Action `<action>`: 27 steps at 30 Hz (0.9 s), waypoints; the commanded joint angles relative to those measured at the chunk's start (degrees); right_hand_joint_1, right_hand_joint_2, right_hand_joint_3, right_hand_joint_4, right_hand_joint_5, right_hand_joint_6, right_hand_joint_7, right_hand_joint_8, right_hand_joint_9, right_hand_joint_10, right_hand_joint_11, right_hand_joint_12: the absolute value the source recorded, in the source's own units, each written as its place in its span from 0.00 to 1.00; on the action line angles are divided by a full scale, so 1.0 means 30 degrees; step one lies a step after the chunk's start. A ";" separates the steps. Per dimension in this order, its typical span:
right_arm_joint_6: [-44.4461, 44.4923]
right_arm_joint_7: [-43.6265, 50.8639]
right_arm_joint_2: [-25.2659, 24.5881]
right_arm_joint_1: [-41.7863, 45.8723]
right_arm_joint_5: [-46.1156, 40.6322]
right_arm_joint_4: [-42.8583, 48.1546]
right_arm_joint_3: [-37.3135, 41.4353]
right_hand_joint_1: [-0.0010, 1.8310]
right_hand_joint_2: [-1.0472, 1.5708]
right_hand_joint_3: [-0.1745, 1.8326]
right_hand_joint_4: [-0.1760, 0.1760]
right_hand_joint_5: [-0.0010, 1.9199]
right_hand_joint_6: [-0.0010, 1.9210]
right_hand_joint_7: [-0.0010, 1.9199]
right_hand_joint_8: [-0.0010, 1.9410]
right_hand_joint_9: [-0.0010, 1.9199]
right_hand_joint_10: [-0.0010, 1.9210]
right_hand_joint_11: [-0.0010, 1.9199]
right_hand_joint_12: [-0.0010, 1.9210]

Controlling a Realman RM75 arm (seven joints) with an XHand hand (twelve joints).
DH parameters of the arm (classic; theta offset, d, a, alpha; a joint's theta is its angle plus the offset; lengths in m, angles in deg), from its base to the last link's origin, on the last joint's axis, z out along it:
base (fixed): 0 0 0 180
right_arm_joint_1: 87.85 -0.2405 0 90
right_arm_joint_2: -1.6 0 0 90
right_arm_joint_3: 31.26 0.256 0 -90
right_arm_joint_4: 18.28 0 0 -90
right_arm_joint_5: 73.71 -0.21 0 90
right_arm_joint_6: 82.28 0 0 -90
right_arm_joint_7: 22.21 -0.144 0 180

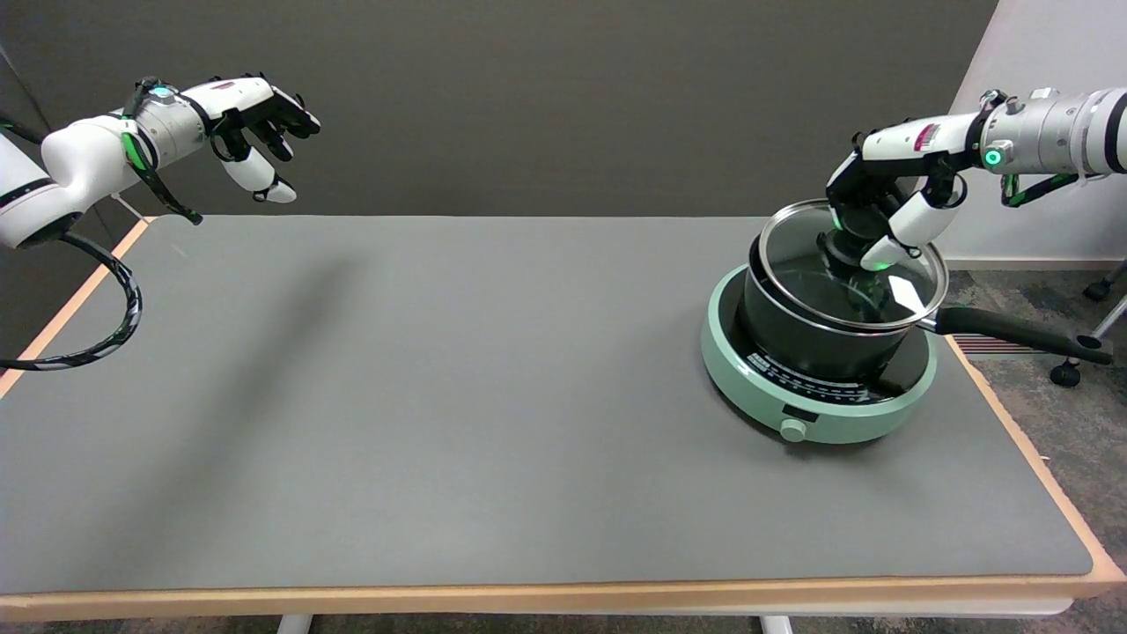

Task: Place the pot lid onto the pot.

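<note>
This looks like a robotics lab or test room set in an office, not a kitchen. A plain worktop [440,396] with a grey mat and a pale wood edge stands before a bare dark wall [528,97]. At the far right, grey patterned carpet [1048,431] and the castor [1065,374] of a wheeled office chair show. The only cooking items are a portable green hotplate [819,414] set directly on the mat and the lidded saucepan on it.
</note>
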 commanded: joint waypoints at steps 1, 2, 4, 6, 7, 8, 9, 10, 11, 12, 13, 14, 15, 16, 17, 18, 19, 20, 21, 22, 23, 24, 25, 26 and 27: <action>0.0023 -0.0001 -0.0055 0.0025 -0.0128 0.0185 0.0203 0.65 0.81 0.22 0.38 0.38 0.70 0.49 0.62 0.45 0.71 0.34 0.85; 0.0023 -0.0001 -0.0071 0.0025 -0.0139 0.0185 0.0203 0.65 0.80 0.23 0.38 0.38 0.70 0.49 0.62 0.45 0.72 0.33 0.85; 0.0023 -0.0001 -0.0098 0.0022 -0.0139 0.0185 0.0203 0.65 0.80 0.23 0.38 0.38 0.70 0.49 0.62 0.45 0.72 0.33 0.85; 0.0023 -0.0001 -0.0109 0.0022 -0.0139 0.0185 0.0219 0.65 0.80 0.23 0.38 0.38 0.70 0.49 0.62 0.45 0.72 0.33 0.85; 0.0023 -0.0001 -0.0109 0.0022 -0.0139 0.0202 0.0229 0.65 0.80 0.23 0.38 0.38 0.70 0.49 0.62 0.45 0.73 0.33 0.85; 0.0023 -0.0001 -0.0109 0.0022 -0.0139 0.0245 0.0229 0.65 0.80 0.23 0.38 0.38 0.70 0.49 0.62 0.45 0.73 0.33 0.85; 0.0023 -0.0001 -0.0109 0.0041 -0.0139 0.0301 0.0229 0.65 0.80 0.23 0.38 0.38 0.70 0.49 0.62 0.45 0.73 0.33 0.85; 0.0007 -0.0001 -0.0125 0.0082 -0.0139 0.0335 0.0229 0.65 0.80 0.23 0.38 0.38 0.70 0.49 0.62 0.45 0.73 0.33 0.85; -0.0004 -0.0018 -0.0135 0.0119 -0.0139 0.0362 0.0229 0.65 0.80 0.23 0.38 0.38 0.70 0.49 0.62 0.45 0.73 0.33 0.85; -0.0004 -0.0044 -0.0135 0.0145 -0.0139 0.0388 0.0229 0.65 0.80 0.23 0.38 0.38 0.70 0.49 0.62 0.45 0.73 0.33 0.85; -0.0004 -0.0054 -0.0135 0.0172 -0.0139 0.0415 0.0229 0.65 0.80 0.23 0.38 0.38 0.70 0.49 0.62 0.45 0.73 0.33 0.85; -0.0004 -0.0054 -0.0135 0.0198 -0.0139 0.0425 0.0229 0.65 0.80 0.23 0.38 0.38 0.70 0.49 0.62 0.45 0.73 0.33 0.85; -0.0004 -0.0054 -0.0151 0.0209 -0.0139 0.0425 0.0229 0.65 0.80 0.23 0.38 0.38 0.70 0.49 0.62 0.45 0.73 0.33 0.85; -0.0004 -0.0054 -0.0162 0.0209 -0.0139 0.0425 0.0213 0.65 0.80 0.23 0.38 0.38 0.70 0.49 0.62 0.45 0.73 0.33 0.85; -0.0004 -0.0054 -0.0162 0.0225 -0.0122 0.0425 0.0186 0.65 0.80 0.23 0.38 0.38 0.70 0.49 0.62 0.45 0.73 0.33 0.85; 0.0013 -0.0054 -0.0162 0.0252 -0.0096 0.0425 0.0176 0.65 0.80 0.23 0.38 0.38 0.70 0.49 0.62 0.45 0.73 0.33 0.85; 0.0023 -0.0054 -0.0195 0.0295 -0.0085 0.0392 0.0159 0.65 0.80 0.23 0.38 0.38 0.70 0.49 0.62 0.45 0.72 0.33 0.85; 0.0023 -0.0054 -0.0215 0.0332 -0.0085 0.0356 0.0149 0.65 0.80 0.23 0.37 0.38 0.70 0.49 0.62 0.45 0.72 0.33 0.85; 0.0023 -0.0022 -0.0231 0.0407 -0.0101 0.0313 0.0182 0.65 0.81 0.22 0.38 0.38 0.70 0.49 0.62 0.45 0.71 0.34 0.84; 0.0039 -0.0001 -0.0275 0.0448 -0.0112 0.0276 0.0202 0.65 0.81 0.22 0.38 0.38 0.70 0.49 0.62 0.45 0.71 0.34 0.84; 0.0049 -0.0001 -0.0295 0.0449 -0.0112 0.0248 0.0203 0.65 0.81 0.22 0.38 0.38 0.70 0.49 0.62 0.45 0.71 0.34 0.84; 0.0066 -0.0001 -0.0295 0.0450 -0.0078 0.0222 0.0203 0.65 0.80 0.23 0.37 0.38 0.70 0.49 0.62 0.45 0.72 0.34 0.85; 0.0076 -0.0001 -0.0312 0.0451 -0.0024 0.0212 0.0203 0.65 0.81 0.22 0.37 0.38 0.70 0.49 0.62 0.45 0.72 0.34 0.84; 0.0076 -0.0001 -0.0322 0.0451 -0.0005 0.0212 0.0203 0.65 0.81 0.22 0.38 0.38 0.70 0.49 0.62 0.45 0.71 0.34 0.84; 0.0076 -0.0001 -0.0322 0.0451 -0.0005 0.0212 0.0203 0.65 0.81 0.22 0.38 0.38 0.70 0.49 0.62 0.45 0.71 0.34 0.84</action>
